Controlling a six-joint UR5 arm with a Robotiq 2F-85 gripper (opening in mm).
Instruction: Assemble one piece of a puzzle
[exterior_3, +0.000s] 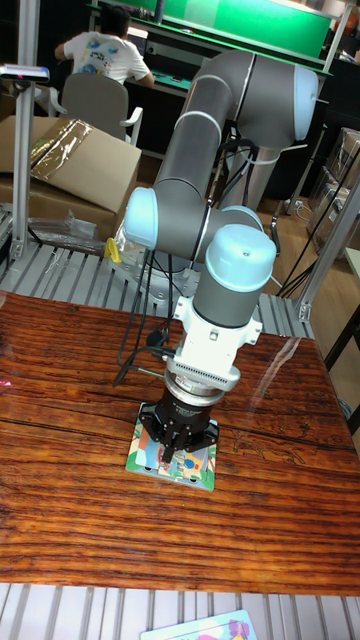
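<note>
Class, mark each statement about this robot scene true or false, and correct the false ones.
1. The colourful square puzzle board lies on a dark wooden table. True.
2. The black three-finger gripper is directly over the puzzle board. True.
3. The grey robot arm is parked far from the board, at the table's edge. False: it reaches down onto the board.
4. A person in a white printed shirt sits in the background, back to the camera. True.
5. The brown cardboard box rests on the wooden table. False: it stands behind the table.

A cardboard box (75, 165) sits behind the wooden table (260, 500).
</note>
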